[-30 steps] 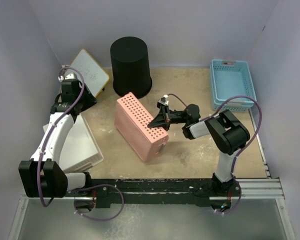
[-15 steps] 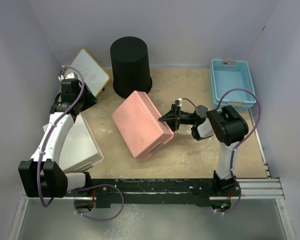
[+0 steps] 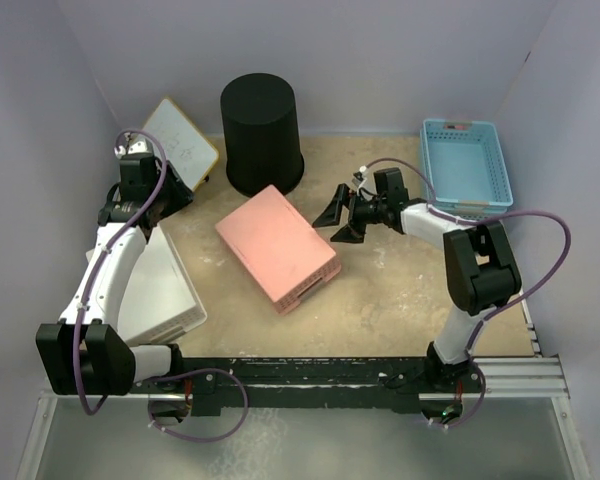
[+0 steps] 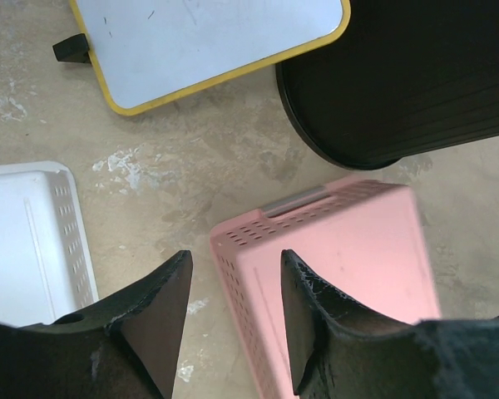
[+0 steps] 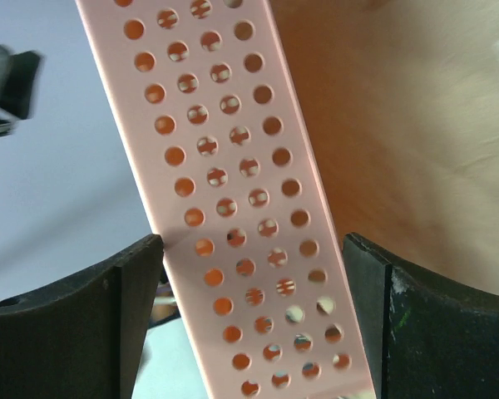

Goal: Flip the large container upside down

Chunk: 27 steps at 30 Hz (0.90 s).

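Note:
A tall black ribbed bin stands at the back of the table with its wider end down; its lower rim (image 4: 399, 91) shows in the left wrist view. The large container, a pink lattice basket (image 3: 277, 248), lies bottom up in the middle. My right gripper (image 3: 342, 217) is open just right of the basket. Its fingers stand wide apart with the basket's perforated wall (image 5: 233, 191) seen between them. My left gripper (image 4: 233, 287) hangs half open above the table near the basket's left corner (image 4: 333, 266), holding nothing.
Light-blue lattice baskets (image 3: 463, 165) sit at the back right. A white basket (image 3: 160, 290) lies under the left arm. A yellow-rimmed whiteboard (image 3: 180, 140) leans at the back left, beside the bin. Walls close in on three sides.
My right gripper opened and let go of the pink basket, which dropped from its tilted edge to lie flat, bottom up. The right gripper drew back to the right. The left arm stayed put.

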Each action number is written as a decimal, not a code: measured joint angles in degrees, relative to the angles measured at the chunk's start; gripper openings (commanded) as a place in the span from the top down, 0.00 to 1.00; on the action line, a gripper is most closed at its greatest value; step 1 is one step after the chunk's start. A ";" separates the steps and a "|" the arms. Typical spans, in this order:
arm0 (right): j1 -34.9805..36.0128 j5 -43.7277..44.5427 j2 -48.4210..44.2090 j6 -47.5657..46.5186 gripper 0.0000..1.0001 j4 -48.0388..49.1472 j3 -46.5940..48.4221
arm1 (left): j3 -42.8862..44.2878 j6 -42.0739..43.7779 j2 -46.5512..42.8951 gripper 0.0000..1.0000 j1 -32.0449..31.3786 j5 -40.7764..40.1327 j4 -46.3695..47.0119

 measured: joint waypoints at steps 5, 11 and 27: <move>0.26 8.00 -0.70 -10.71 0.09 -13.99 2.01 | 0.22 0.00 0.00 0.55 0.00 0.00 0.02; 1.36 10.19 -0.48 -14.73 0.10 -18.73 2.01 | 0.22 0.02 -0.02 0.55 0.00 0.17 -0.09; 24.48 7.56 6.10 -20.41 0.11 -22.27 18.27 | 1.57 0.35 -0.85 0.55 0.00 1.40 -0.50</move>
